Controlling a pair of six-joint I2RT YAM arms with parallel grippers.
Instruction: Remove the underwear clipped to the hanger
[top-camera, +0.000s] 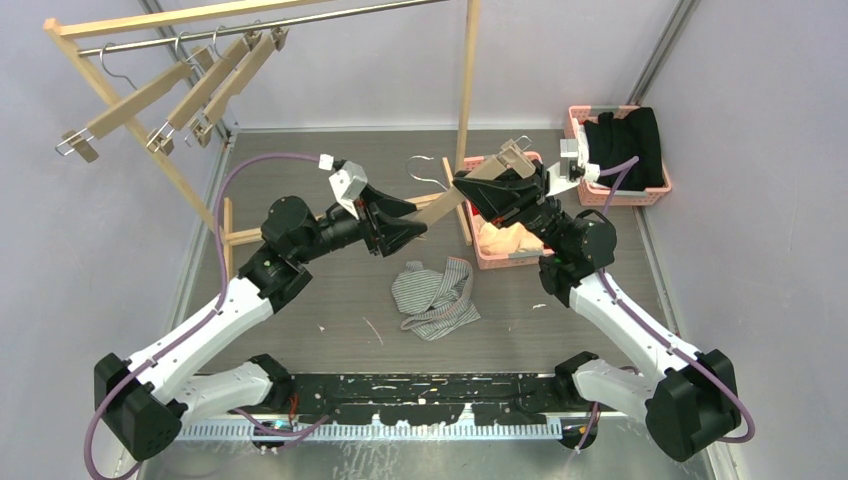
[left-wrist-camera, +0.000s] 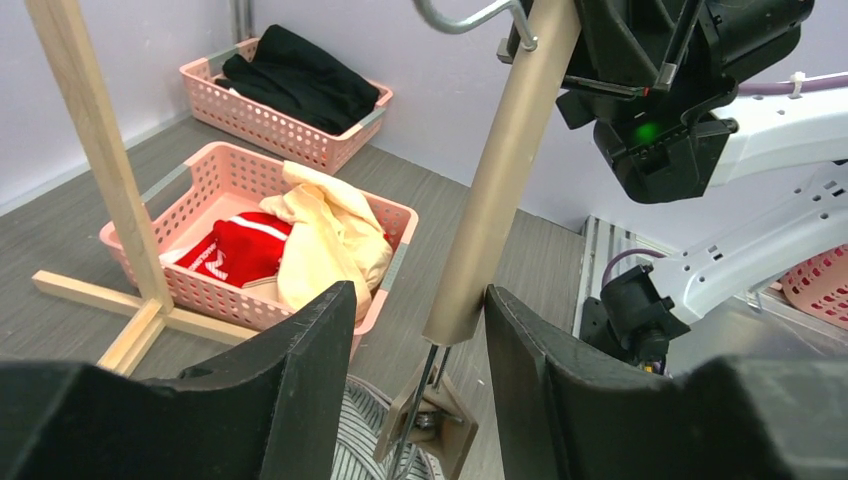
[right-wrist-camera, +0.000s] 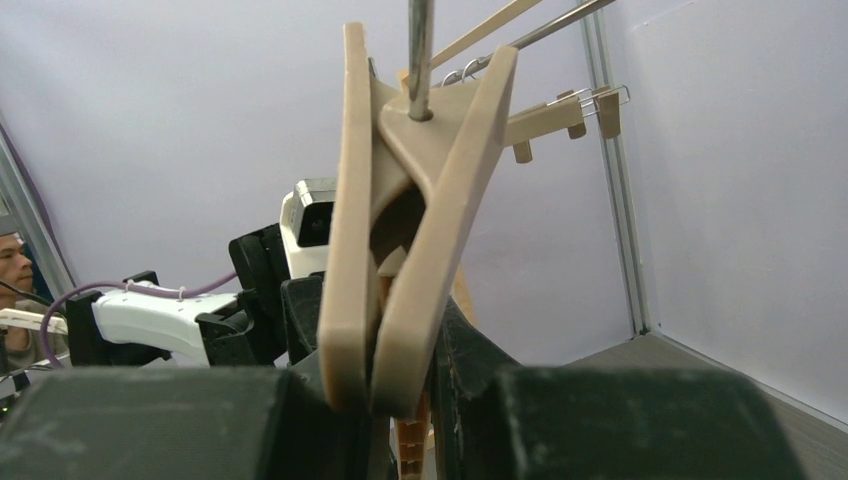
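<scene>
Right tool (right-wrist-camera: 385, 385) grips hanger (left-wrist-camera: 500, 170) near rack post (left-wrist-camera: 104, 160); pinstriped shorts (top-camera: 435, 292) lie beneath.

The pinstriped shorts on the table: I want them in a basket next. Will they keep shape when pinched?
Probably floppy: the pinstriped shorts lie crumpled in folds, so they should drape from a pinch. Likely light, since the heap lies low and thin. A push may bunch them rather than slide them.

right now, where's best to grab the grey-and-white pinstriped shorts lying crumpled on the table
Probably the bunched upper-left fold of the grey-and-white pinstriped shorts, coming straight down from above. They lie crumpled on the grey table, and that raised ridge gives something to pinch, while the flatter edges don't.
</scene>
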